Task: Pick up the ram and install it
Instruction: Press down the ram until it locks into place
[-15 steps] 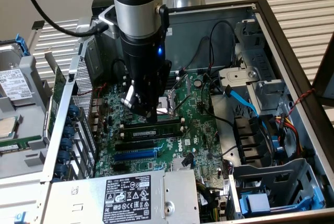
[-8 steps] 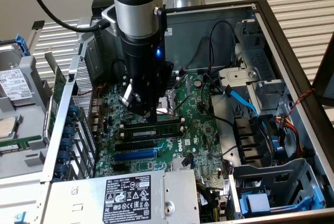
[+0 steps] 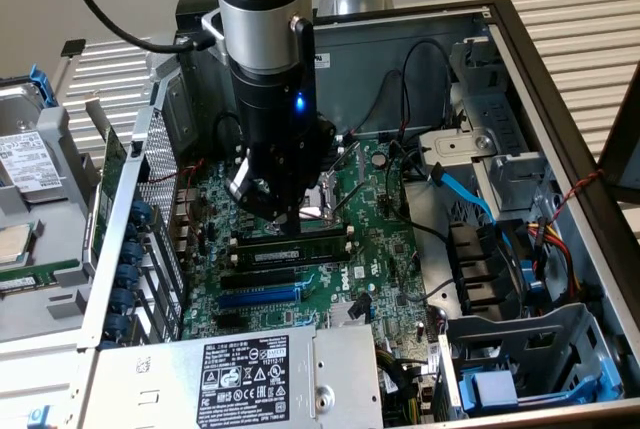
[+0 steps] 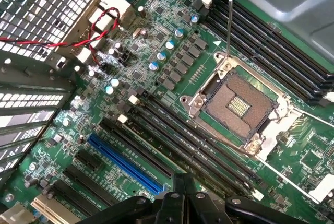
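The ram (image 3: 310,245), a long dark green stick with black chips, stands on edge in one of the black slots (image 3: 262,277) just in front of the CPU socket (image 3: 318,199), running along the slot. My gripper (image 3: 288,221) hangs straight above the ram's middle, its tips right at the stick's top edge; touching or a hair apart, I cannot tell. In the wrist view the two fingers (image 4: 176,188) meet with nothing between them, over the rows of black slots (image 4: 172,140) beside the CPU socket (image 4: 237,104).
The board lies inside an open PC case. A blue slot (image 3: 258,298) (image 4: 125,162) lies in front of the black ones. A power supply (image 3: 240,379) is in front, drive cages (image 3: 520,349) and cables on the exterior view's right, a perforated case wall (image 3: 160,179) on its left.
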